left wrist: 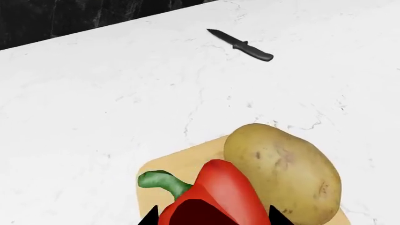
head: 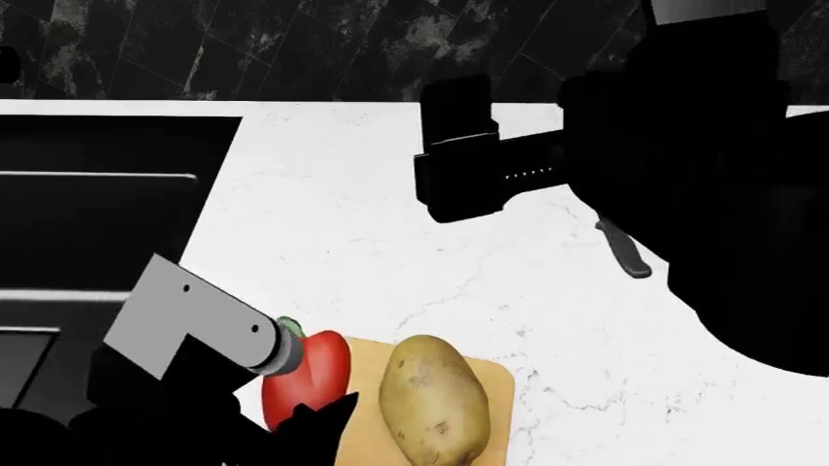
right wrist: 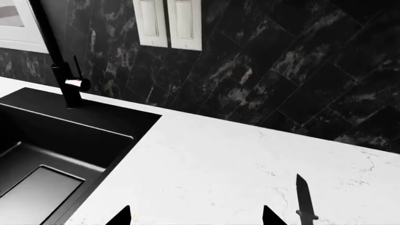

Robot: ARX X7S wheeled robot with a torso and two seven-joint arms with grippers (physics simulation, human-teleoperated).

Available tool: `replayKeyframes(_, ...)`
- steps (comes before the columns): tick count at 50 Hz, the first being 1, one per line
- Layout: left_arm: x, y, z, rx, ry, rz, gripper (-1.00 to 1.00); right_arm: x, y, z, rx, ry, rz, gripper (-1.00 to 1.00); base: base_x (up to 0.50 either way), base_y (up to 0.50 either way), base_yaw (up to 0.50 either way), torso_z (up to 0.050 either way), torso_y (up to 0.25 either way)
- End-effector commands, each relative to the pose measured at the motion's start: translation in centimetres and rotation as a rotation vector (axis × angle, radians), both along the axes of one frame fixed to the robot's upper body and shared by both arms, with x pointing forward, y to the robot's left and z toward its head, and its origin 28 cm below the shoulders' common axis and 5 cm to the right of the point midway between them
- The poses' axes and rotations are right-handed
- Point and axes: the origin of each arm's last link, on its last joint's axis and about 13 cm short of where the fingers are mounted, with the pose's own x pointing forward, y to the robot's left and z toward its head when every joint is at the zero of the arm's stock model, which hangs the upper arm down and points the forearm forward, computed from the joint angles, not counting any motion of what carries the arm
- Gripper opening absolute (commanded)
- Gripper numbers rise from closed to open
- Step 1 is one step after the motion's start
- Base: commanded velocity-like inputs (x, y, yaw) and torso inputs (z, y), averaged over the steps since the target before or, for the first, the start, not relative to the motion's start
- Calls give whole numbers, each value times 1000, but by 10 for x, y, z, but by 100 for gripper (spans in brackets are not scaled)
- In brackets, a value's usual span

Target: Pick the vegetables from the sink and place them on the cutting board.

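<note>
The red bell pepper (left wrist: 218, 192) with its green stem sits between my left gripper's (left wrist: 212, 220) jaws, which close on its sides, over the left end of the tan cutting board (left wrist: 187, 159). The yellow-brown potato (left wrist: 281, 173) lies on the board right beside the pepper. In the head view the pepper (head: 317, 364) is at the board's (head: 499, 388) left edge, with the potato (head: 434, 398) to its right. My right gripper (right wrist: 196, 218) is open and empty above the white counter. The black sink (right wrist: 69, 136) holds no vegetables that I can see.
A black knife (left wrist: 240, 45) lies on the white counter beyond the board; it also shows in the head view (head: 622, 250) and the right wrist view (right wrist: 305, 199). The black faucet (right wrist: 62, 70) stands behind the sink. The dark tiled wall carries white switches (right wrist: 168, 23).
</note>
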Motion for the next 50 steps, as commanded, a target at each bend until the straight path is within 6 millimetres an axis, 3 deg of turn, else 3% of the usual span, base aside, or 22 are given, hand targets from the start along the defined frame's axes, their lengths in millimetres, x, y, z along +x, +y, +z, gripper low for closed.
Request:
replayKeyframes(1,9,-6,-6,18,21,0,-100,1,-2,-3,7,8,-4,100,0,0,0,0,10)
replayKeyframes(19,5,-9,-9,47,41,-37,-100,0,-3,-12,21,35,-2,100,0,0,0,0,0)
replayKeyframes(20,5,-10,-9,48,40,-37,100,0,-4,-12,20,36,-4,100,0,0,0,0,0)
replayKeyframes(36,2,-6,11,38,-7,-31,100,1,-5,-14,23,38,-9,100,0,0,0,0,0)
replayKeyframes(50,-5,28,74,-67,-126,79,100,-5,-17,-15,60,-20,-63,100,0,0,0,0,0)
